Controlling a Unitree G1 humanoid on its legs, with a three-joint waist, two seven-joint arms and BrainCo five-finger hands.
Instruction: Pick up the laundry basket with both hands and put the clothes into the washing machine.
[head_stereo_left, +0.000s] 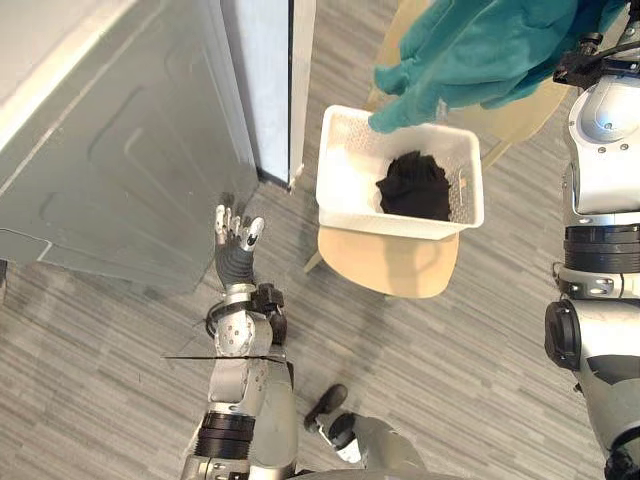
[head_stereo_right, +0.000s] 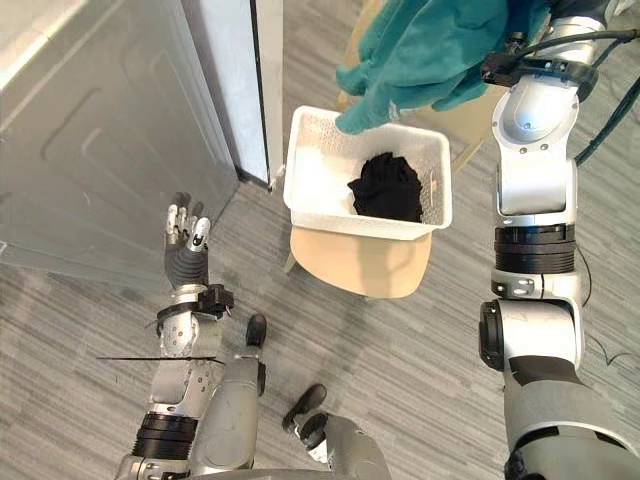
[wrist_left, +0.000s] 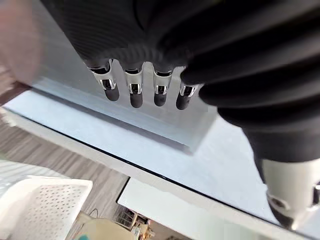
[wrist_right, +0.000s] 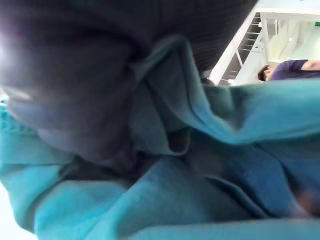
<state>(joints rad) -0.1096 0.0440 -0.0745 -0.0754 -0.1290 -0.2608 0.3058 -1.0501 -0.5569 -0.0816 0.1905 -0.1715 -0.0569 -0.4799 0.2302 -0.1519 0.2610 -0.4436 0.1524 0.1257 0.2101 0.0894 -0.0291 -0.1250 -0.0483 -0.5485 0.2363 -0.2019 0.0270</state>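
The white laundry basket (head_stereo_left: 342, 160) sits on a pale chair (head_stereo_left: 390, 264) whose near edge shows, with a black garment (head_stereo_left: 413, 185) bunched inside. Over its far rim a teal garment (head_stereo_left: 480, 50) hangs from the right robot hand (wrist_right: 65, 85), which is buried in cloth, so I cannot tell its grip. The left robot hand (head_stereo_left: 236, 240) is spread, raised beside a grey-green panel (head_stereo_left: 130, 150), well apart from the basket.

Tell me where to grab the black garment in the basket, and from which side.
Probably best to take the black garment by its bunched-up top, coming straight down from above. It lies crumpled in a heap inside the white basket, whose upright walls block any sideways approach.
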